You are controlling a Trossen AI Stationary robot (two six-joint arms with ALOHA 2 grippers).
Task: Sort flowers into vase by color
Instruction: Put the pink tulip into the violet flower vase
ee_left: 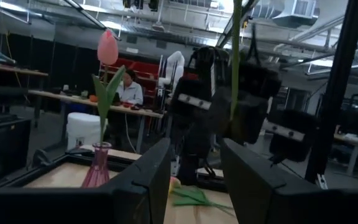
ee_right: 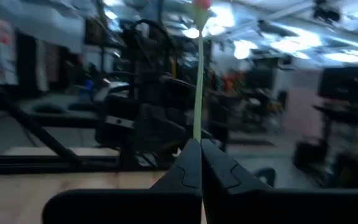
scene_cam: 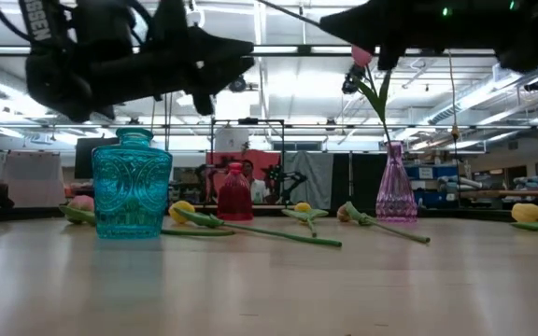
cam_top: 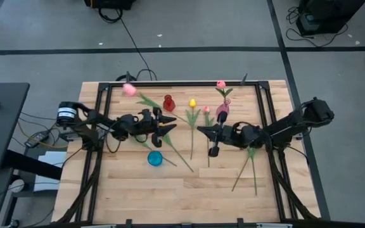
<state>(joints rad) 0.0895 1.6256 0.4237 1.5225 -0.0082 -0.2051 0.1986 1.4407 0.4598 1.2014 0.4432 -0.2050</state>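
Observation:
My right gripper [ee_right: 201, 146] is shut on a pink-headed tulip [ee_right: 199, 74] above the middle of the table; it also shows in the high view [cam_top: 201, 130]. My left gripper [cam_top: 168, 126] faces it from the left, open and empty, well above the table. A pink vase [cam_top: 223, 113] stands at the far right and holds one pink tulip [cam_top: 220, 83] by its stem. A red vase [cam_top: 168, 102] and a blue vase [cam_top: 154, 158] stand empty. Several tulips lie flat on the table: a yellow one [cam_top: 192, 102], a pink one [cam_top: 129, 90], and others at the right [cam_top: 252, 166]. My right gripper pinches the tulip's thin green stem [ee_right: 197, 127] between its two fingertips. The fingers are level and point toward the table's left, across the stem. The stem stands upright above the fingers with the pink head [ee_right: 201, 4] on top. The fingers hide what hangs below them.
The black frame rails [cam_top: 106, 85] run along the table's far, left and right sides. The loose stems cross the middle of the table between the vases. Bare wood [cam_top: 170, 199] lies toward the near edge. A person [ee_left: 129, 90] sits in the room beyond the table.

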